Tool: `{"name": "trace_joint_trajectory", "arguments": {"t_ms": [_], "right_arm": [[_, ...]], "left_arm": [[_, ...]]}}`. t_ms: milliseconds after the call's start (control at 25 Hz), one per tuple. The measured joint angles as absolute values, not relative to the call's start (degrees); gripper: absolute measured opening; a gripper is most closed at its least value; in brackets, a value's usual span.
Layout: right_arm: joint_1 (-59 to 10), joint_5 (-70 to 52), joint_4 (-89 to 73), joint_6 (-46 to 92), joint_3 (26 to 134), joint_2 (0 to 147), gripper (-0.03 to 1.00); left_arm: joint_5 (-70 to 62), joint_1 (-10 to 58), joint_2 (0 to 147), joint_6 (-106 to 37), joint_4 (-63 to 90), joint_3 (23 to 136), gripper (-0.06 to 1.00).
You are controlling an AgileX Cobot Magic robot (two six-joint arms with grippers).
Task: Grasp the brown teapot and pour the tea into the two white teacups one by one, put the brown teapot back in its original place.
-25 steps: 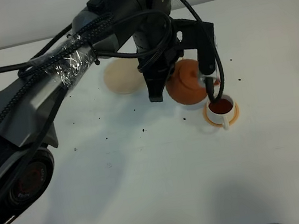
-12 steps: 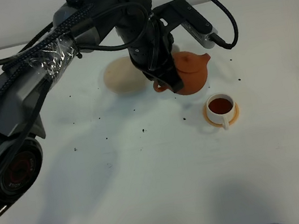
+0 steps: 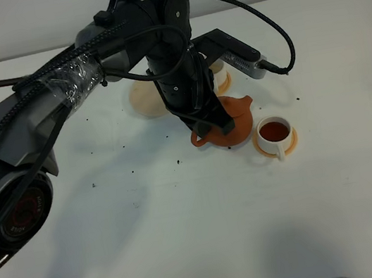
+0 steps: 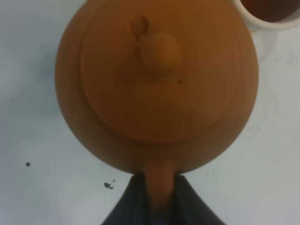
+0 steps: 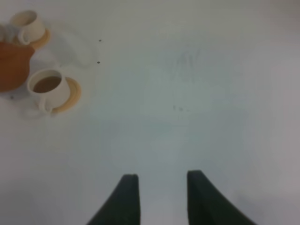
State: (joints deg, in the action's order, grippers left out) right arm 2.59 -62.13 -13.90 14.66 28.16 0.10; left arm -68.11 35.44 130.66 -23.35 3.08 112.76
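Observation:
The brown teapot (image 3: 237, 122) is upright, just left of the near white teacup (image 3: 274, 131), which holds dark tea and stands on an orange saucer (image 3: 291, 141). My left gripper (image 3: 205, 136) is shut on the teapot's loop handle (image 4: 159, 187). In the left wrist view the teapot (image 4: 154, 84) fills the picture with its lid on. I cannot tell whether it touches the table. The far white teacup (image 3: 218, 69) is mostly hidden behind the left arm. The beige coaster (image 3: 145, 97) lies bare at the back left. My right gripper (image 5: 161, 197) is open and empty over bare table.
The left arm and its cables (image 3: 89, 69) stretch across the left and middle of the white table (image 3: 188, 238). Small dark specks (image 3: 177, 160) lie on the table. The right wrist view shows the teapot (image 5: 13, 65), the full cup (image 5: 47, 85) and the far cup (image 5: 27, 22).
The teapot went from tilted over the near cup to upright, then moved toward the front, left of that cup. The right gripper shows in no earlier frame.

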Motion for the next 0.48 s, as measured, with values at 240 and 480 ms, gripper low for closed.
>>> {"name": "trace_joint_trajectory", "arguments": {"t_ms": [240, 480], "right_arm": [[2.59, -62.13, -13.90, 14.66, 28.16, 0.10, 0.24], [2.59, -62.13, -13.90, 14.66, 28.16, 0.10, 0.24]], "left_arm": [[-68.11, 33.90, 126.96, -26.14, 0.00, 112.76, 0.10], [-67.94, 29.59, 125.01, -37.67, -5.20, 112.76, 0.10]]}}
